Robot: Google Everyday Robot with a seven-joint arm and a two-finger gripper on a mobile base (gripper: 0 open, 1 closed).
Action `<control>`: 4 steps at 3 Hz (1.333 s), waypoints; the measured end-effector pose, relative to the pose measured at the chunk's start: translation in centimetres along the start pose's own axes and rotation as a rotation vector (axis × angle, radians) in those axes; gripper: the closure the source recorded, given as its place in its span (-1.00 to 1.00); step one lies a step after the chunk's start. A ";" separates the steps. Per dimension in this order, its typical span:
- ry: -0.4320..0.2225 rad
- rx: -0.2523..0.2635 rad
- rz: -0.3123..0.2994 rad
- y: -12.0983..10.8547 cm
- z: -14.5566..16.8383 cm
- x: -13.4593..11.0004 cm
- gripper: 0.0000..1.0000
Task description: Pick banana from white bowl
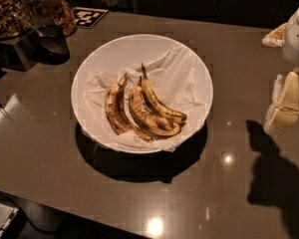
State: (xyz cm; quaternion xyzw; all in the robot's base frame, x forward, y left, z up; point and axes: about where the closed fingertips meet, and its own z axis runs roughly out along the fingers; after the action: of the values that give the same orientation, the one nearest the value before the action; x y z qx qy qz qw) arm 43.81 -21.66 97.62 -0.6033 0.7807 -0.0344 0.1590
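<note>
On the counter (139, 203), banana (157, 103) lies well left of gripper (284, 102).

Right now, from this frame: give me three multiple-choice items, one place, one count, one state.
1. The gripper is: A right of the white bowl, apart from it; B inside it; C left of it.
2. Bananas in the bowl: A one; B two; C three.
3. The banana, slimmest and yellowest, is: A lying on the crumpled paper; B gripped; C outside the bowl.
Key: A, it hangs at the right edge; C, the banana lies beside a darker banana and a thicker banana; A, nothing grips it.
</note>
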 end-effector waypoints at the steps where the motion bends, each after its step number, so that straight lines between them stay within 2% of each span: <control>1: 0.007 0.014 -0.010 0.1 -0.2 -0.3 -1.00; 2: 0.099 -0.010 -0.006 0.4 0.5 -1.8 -1.00; 3: 0.204 -0.020 0.042 0.1 1.4 -3.1 -1.00; 4: 0.269 -0.001 0.063 -0.2 2.3 -4.5 -1.00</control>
State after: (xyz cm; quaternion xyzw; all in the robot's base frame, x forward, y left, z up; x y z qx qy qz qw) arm 45.67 -17.09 96.45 -0.5686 0.8135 -0.1094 0.0536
